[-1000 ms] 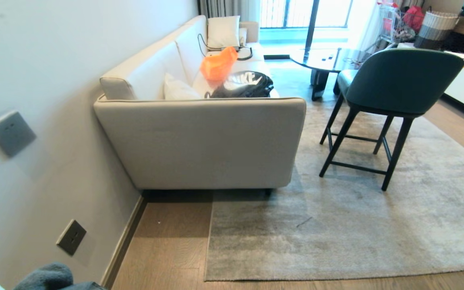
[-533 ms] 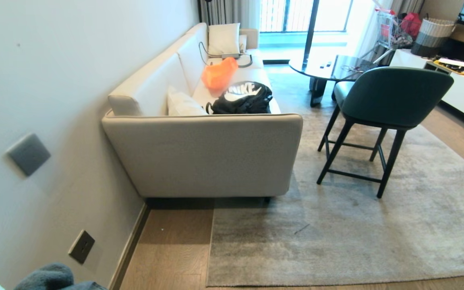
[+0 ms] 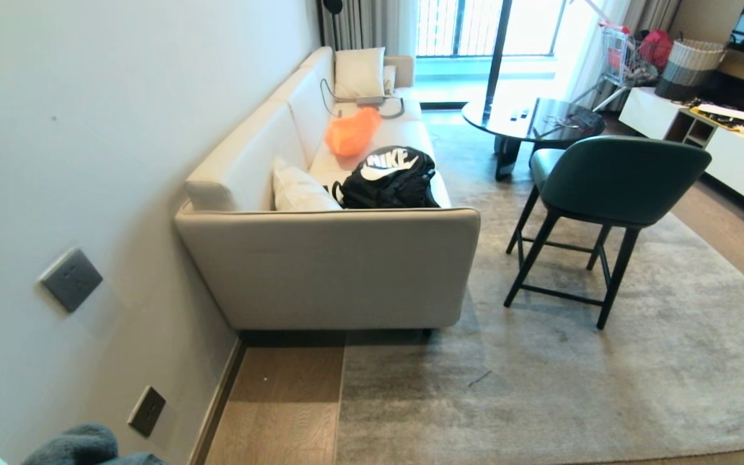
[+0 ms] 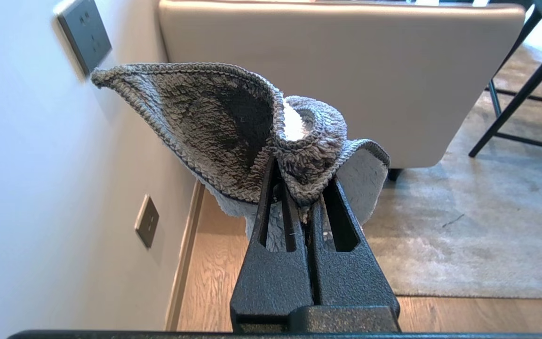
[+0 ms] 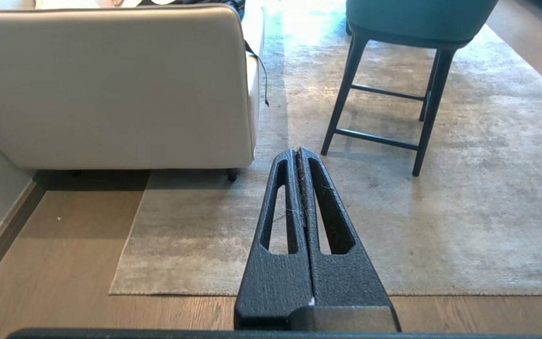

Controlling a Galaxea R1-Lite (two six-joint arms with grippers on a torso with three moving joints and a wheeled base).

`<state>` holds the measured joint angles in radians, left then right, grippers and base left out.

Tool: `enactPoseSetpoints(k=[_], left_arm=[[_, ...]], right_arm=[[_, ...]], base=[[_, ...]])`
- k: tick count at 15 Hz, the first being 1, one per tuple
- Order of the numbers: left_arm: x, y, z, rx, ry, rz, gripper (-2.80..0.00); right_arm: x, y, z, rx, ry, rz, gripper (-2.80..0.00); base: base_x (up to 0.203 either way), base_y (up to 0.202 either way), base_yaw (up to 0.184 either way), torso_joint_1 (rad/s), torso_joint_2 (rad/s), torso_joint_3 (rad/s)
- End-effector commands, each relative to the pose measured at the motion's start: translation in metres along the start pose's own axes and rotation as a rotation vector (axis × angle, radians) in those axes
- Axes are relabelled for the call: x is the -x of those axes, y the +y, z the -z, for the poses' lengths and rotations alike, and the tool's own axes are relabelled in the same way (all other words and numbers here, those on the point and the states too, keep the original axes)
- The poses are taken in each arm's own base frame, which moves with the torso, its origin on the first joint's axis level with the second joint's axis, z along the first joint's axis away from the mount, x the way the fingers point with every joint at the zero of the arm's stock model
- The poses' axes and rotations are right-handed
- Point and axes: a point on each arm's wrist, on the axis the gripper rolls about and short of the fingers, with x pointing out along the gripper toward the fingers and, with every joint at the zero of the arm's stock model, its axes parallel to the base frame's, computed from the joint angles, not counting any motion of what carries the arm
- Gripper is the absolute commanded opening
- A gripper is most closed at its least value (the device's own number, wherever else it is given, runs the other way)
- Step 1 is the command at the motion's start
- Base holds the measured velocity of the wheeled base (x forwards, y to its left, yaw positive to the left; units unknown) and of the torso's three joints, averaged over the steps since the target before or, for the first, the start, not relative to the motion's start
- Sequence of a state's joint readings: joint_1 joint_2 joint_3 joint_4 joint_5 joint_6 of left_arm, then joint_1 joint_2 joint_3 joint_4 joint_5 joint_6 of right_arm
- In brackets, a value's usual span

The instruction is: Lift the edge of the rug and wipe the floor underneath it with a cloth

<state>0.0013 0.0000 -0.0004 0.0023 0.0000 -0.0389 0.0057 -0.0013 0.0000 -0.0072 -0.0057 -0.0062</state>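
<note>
Cloth [image 4: 233,127] bunched, pinched in fingers [image 4: 271,197]; rug edge [image 5: 125,256] flat on floor [image 5: 59,254].

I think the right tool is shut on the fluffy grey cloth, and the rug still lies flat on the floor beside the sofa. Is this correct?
Not quite: the left tool is shut on the cloth, as the left wrist view shows. The right tool is shut on nothing. The rug does lie flat on the floor beside the sofa.
</note>
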Motion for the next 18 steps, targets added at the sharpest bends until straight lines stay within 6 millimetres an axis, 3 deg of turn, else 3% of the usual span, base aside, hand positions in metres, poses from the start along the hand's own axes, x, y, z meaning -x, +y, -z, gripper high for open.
enactPoseSetpoints(k=[1, 12, 18], left_arm=[[0.0, 0.0, 0.0002, 0.001, 0.001, 0.0, -2.8], [0.0, 0.0, 0.0002, 0.001, 0.001, 0.0, -2.8], [0.0, 0.0, 0.0001, 0.001, 0.0, 0.0, -2.8]], right_arm=[[-0.0001, 0.0, -0.0001, 0.0, 0.001, 0.0, -2.8], [-0.0001, -0.0001, -0.0001, 0.008, 0.001, 0.002, -2.8], [-0.0001, -0.0001, -0.0001, 0.008, 0.001, 0.002, -2.8]], base=[[0.0, 0.0, 0.0, 0.149, -0.52, -0.373], [0.0, 0.0, 0.0, 0.21, -0.58, -0.367], [0.0, 0.0, 0.0, 0.165, -0.39, -0.23]])
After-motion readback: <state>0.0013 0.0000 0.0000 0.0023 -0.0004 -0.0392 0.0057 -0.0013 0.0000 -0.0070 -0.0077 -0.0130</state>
